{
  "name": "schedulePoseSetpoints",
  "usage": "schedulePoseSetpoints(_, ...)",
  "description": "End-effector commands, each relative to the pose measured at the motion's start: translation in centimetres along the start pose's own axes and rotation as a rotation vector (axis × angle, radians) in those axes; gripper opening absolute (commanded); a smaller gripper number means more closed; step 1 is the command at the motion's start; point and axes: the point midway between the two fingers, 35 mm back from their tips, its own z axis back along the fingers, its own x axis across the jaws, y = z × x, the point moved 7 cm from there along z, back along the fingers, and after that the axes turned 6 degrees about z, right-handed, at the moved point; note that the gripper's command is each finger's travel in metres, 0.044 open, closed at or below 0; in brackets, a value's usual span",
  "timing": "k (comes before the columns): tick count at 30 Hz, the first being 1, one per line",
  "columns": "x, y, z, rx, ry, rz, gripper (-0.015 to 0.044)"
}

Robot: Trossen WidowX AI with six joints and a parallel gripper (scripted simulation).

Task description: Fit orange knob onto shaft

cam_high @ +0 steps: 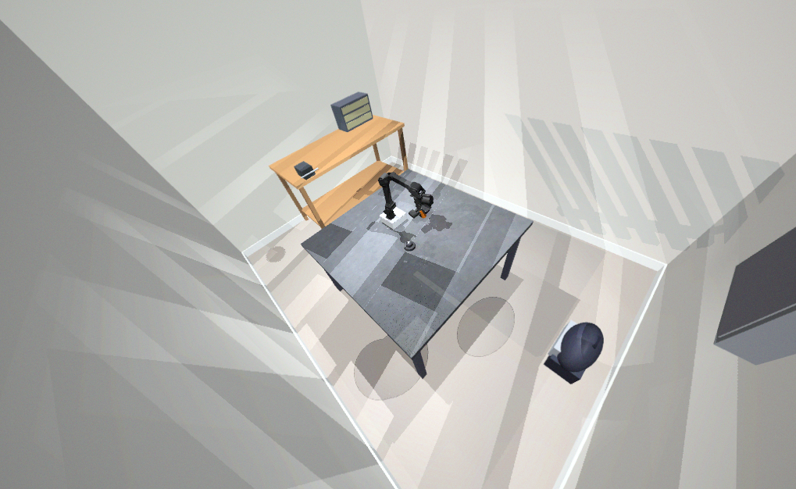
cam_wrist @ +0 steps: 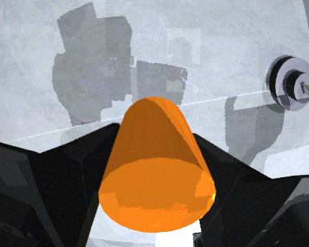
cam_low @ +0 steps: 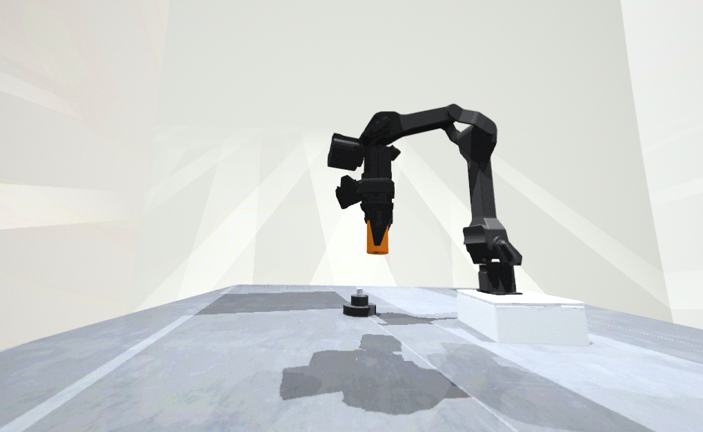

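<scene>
In the exterior view, one round black pedestal (cam_low: pixel 359 308) stands on the grey desk (cam_low: pixel 182 364) at the left of the group, with one short silver shaft (cam_low: pixel 359 292) upright on top of it. Above it and slightly to the right hangs the gripper (cam_low: pixel 378 236), pointing straight down and clamped on the one orange knob (cam_low: pixel 377 243), which is held upright in the air, well clear of the desk and of the shaft. The knob's lower part sticks out below the black fingers (cam_low: pixel 381 228).

Further right, the single black arm (cam_low: pixel 480 177) rises from a white base block (cam_low: pixel 526 321), leans up to a bent elbow at the top, then runs left, nearly level, to the wrist, which turns down.

In the wrist view the knob (cam_wrist: pixel 156 180) sits between the two dark fingers, and the pedestal (cam_wrist: pixel 286 82) lies off to the right on the desk.

No writing or labels can be read.
</scene>
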Motion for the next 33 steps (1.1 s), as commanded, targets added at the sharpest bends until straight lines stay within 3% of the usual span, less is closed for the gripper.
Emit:
schedulePoseSetpoints(1,-0.8,0.3,1.0,-0.015,-0.105,0.005,0.0000)
schedulePoseSetpoints(33,-5.8,1.5,5.8,-0.084,-0.777,0.006,0.0000)
